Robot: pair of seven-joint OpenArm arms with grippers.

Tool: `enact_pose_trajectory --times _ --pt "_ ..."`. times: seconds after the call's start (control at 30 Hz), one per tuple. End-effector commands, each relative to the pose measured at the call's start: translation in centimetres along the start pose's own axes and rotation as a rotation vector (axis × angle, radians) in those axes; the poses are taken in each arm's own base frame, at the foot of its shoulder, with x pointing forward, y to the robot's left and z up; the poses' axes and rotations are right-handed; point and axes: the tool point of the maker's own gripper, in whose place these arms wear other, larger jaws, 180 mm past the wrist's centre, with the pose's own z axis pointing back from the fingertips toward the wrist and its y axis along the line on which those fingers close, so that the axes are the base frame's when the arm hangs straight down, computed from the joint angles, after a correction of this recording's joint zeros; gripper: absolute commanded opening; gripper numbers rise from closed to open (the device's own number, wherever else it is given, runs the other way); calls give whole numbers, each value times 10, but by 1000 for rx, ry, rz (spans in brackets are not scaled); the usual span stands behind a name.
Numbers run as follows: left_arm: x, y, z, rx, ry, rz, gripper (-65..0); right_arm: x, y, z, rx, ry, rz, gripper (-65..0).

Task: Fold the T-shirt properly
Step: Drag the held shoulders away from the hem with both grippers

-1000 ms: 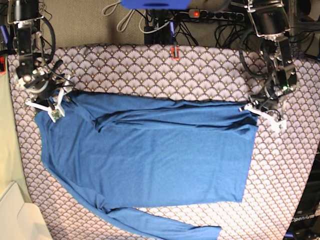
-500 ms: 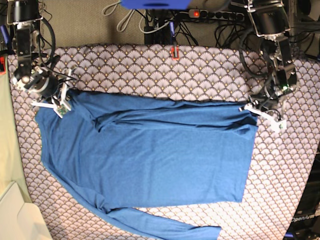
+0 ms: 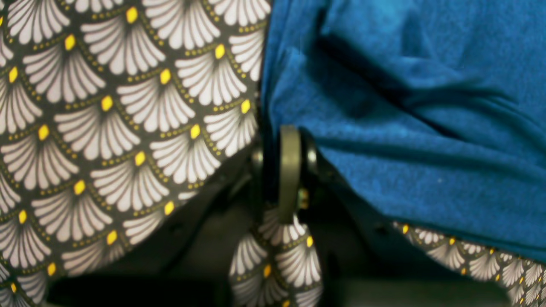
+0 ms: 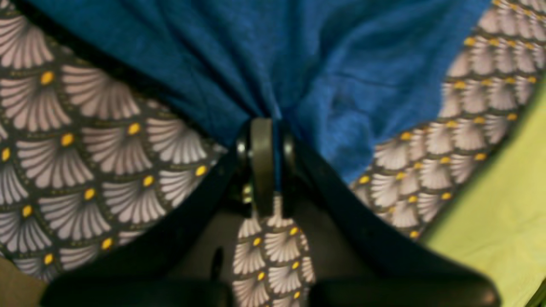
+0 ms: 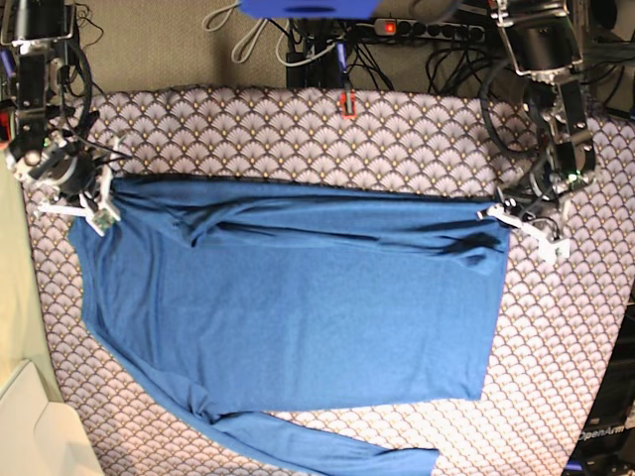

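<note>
Overhead and wrist views of a two-arm rig at a cloth-covered table. The table covering (image 5: 298, 129), a dark fabric printed with pale fan-shaped scallops and small yellow dots, fills most of the base view. On it lies the T-shirt (image 5: 298, 317), a plain medium-blue long-sleeved garment spread nearly flat across the middle of the table, with one sleeve (image 5: 327, 451) trailing along the near edge and a band of creases running along its far edge between the two arms. A pale yellow-green surface (image 4: 503, 213) borders the covering on the side of the right arm. Behind the table, a tangle of dark cables (image 5: 437, 59) lies on the floor beside a power strip with a red switch (image 5: 389, 27). The right gripper (image 5: 99, 203), at the left of the base view, has its jaws closed together on a gathered pinch of the T-shirt's far corner; in its wrist view the blue fabric puckers into the closed fingertips (image 4: 261, 145). The left gripper (image 5: 501, 213), at the right of the base view, likewise has its jaws pressed together on the opposite far corner, where the wrist view shows the shirt edge drawn in against the finger pad (image 3: 290, 166).
</note>
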Motion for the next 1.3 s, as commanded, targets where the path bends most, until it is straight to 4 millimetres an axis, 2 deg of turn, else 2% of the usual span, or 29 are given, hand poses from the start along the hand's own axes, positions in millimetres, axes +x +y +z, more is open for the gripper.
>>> enact_pose_trajectory --times 0.0,0.13,0.27,0.37,0.47,0.57,0.77,0.93,1.13,1.27 --pt "-7 15 4 44 46 -17 -646 5 -14 7 -34 -11 23 -650" --pt "-18 23 6 60 68 -23 -646 -4 -7 6 -19 9 23 -650" --pt "-14 30 17 77 46 -58 -646 -12 1 6 -2 21 21 -650" --pt "-11 26 23 73 44 -72 -646 -14 5 5 6 25 20 -650" --pt "-15 25 27 73 84 -78 -646 -9 4 9 -3 13 30 -650" --pt "-12 22 32 72 76 -91 -646 -5 11 18 -5 -3 57 -650" --pt "-19 23 41 76 73 -114 -646 1 26 34 0 -31 100 -650" --pt "-32 27 43 83 97 -117 -646 -11 24 40 -14 -16 81 -650" --pt "-36 29 44 87 106 -120 -646 -22 20 44 -24 4 61 -650" --pt "-36 30 45 91 103 -116 -646 -21 22 50 -30 -3 72 -650"
